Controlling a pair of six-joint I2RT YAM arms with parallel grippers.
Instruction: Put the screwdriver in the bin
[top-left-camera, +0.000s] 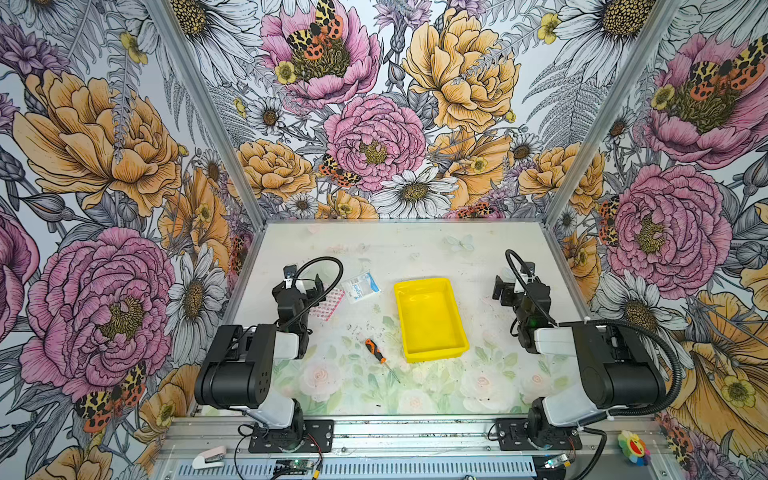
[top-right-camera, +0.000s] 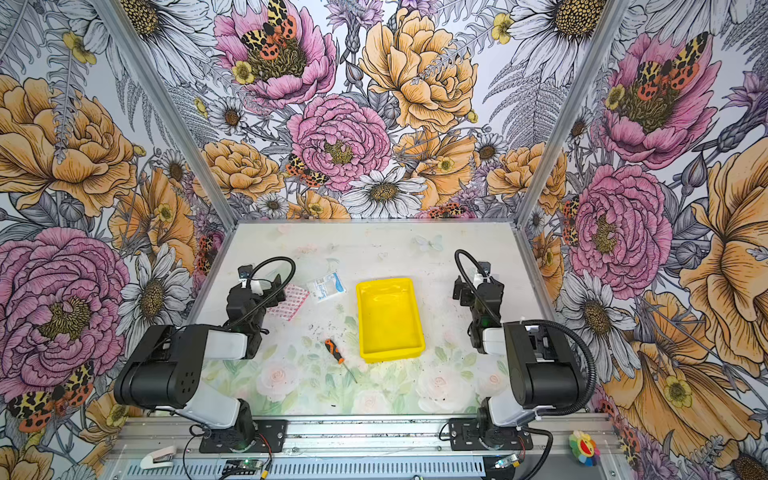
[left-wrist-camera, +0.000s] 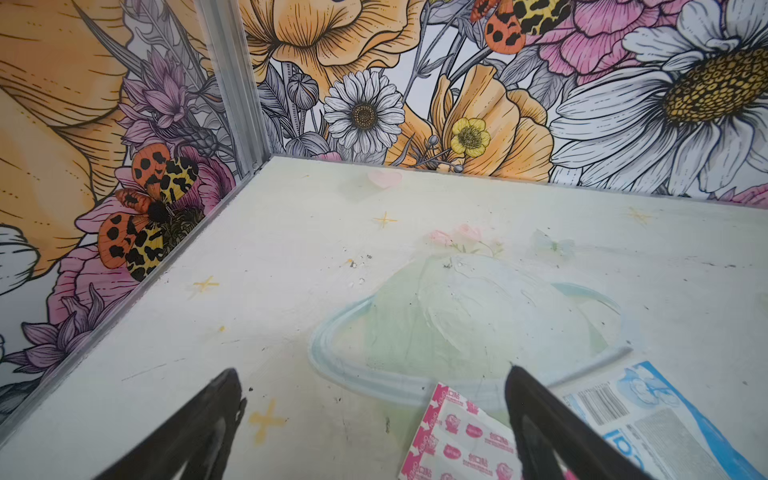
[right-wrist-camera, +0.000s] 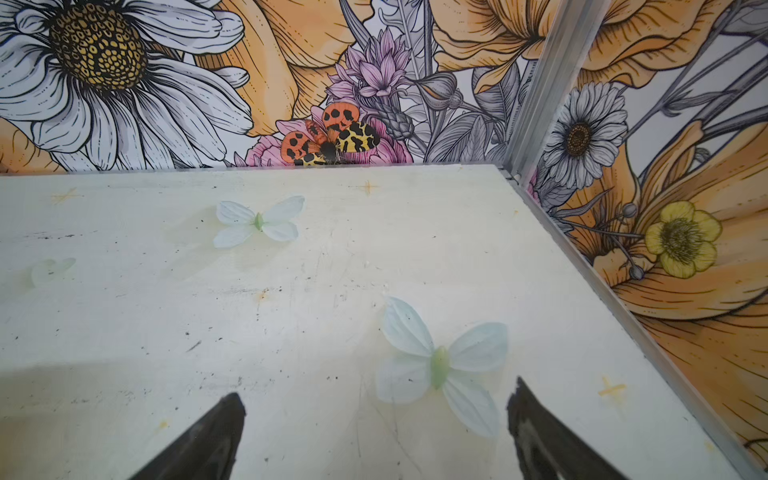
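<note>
The screwdriver (top-left-camera: 375, 351) (top-right-camera: 335, 351), with an orange-and-black handle and a thin grey shaft, lies flat on the table in both top views. It rests just left of the near corner of the yellow bin (top-left-camera: 430, 320) (top-right-camera: 388, 320), apart from it, and nothing lies in the bin. My left gripper (top-left-camera: 313, 289) (left-wrist-camera: 372, 374) hovers open at the left, well behind the screwdriver, holding nothing. At the right of the bin, my right gripper (top-left-camera: 500, 289) (right-wrist-camera: 376, 395) is open over bare table. Neither wrist view shows the screwdriver or the bin.
A pink-and-white plaster strip (top-left-camera: 332, 303) (left-wrist-camera: 457, 444) lies under the left gripper's fingers. A white-and-blue packet (top-left-camera: 360, 286) (left-wrist-camera: 648, 419) lies beside it, left of the bin. Floral walls close three sides. A white stapler (top-left-camera: 208, 459) and a colourful toy (top-left-camera: 632, 446) sit on the front rail.
</note>
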